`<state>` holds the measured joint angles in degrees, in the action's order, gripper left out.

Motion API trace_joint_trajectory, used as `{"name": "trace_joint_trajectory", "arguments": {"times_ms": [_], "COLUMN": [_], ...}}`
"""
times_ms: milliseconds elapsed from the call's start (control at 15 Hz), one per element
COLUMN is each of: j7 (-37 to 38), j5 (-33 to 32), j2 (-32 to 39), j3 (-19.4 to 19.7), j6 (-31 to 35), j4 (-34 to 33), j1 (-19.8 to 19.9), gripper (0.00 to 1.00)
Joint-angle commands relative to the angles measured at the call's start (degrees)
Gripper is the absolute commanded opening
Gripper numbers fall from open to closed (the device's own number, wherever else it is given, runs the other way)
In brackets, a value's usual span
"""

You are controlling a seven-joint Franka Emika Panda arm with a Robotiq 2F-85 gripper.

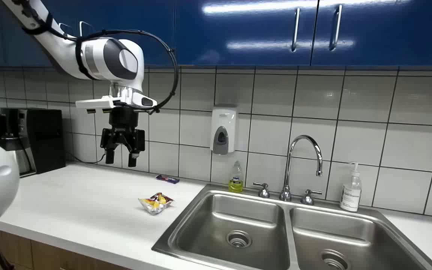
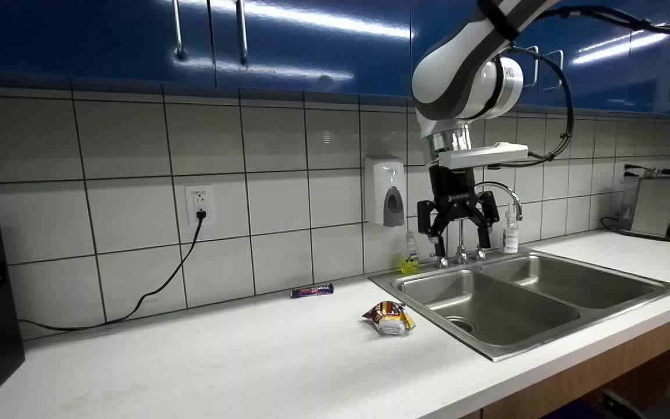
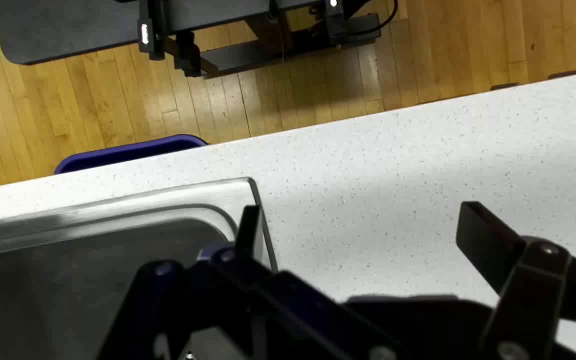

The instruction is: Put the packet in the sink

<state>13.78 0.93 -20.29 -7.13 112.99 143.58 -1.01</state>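
The packet (image 1: 156,204) is a small crinkly yellow and white packet with dark reddish marks. It lies on the white counter beside the sink's rim, and it also shows in an exterior view (image 2: 391,319). It is out of view in the wrist view. The sink (image 1: 204,240) is stainless steel with two basins, and the left basin is nearer the packet. The sink also shows in an exterior view (image 2: 509,317) and at the left of the wrist view (image 3: 208,197). My gripper (image 1: 121,159) is open and empty, well above the counter, pointing down. Its fingers stand wide apart in the wrist view (image 3: 358,225).
A small purple bar (image 1: 167,179) lies by the tiled wall. A yellow-green soap bottle (image 1: 236,178), a chrome faucet (image 1: 287,168) and a white soap bottle (image 1: 351,191) stand behind the sink. A dispenser (image 1: 223,129) hangs on the wall. Blue cabinets (image 1: 246,33) hang above.
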Motion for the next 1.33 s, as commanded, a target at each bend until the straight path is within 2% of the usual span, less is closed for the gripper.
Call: {"name": "trace_joint_trajectory", "arguments": {"times_ms": [0, 267, 467, 800, 1267], "j7": [0.12, 1.86, 4.08, 8.86, 15.26], "j5": [-0.16, -0.88, -1.93, -5.04, -9.07], "j2": [0.08, 4.18, 9.10, 18.15, 30.12], "j3": [0.47, 1.24, 1.62, 2.00, 3.61], "j6": [-0.07, 4.06, 10.42, 17.68, 21.23], "j4": [-0.06, -1.69, -2.93, -6.49, -14.49], "j1": [-0.48, 0.90, 1.62, 1.22, -1.24], "gripper": [1.00, 1.00, 1.00, 1.00, 1.00]}}
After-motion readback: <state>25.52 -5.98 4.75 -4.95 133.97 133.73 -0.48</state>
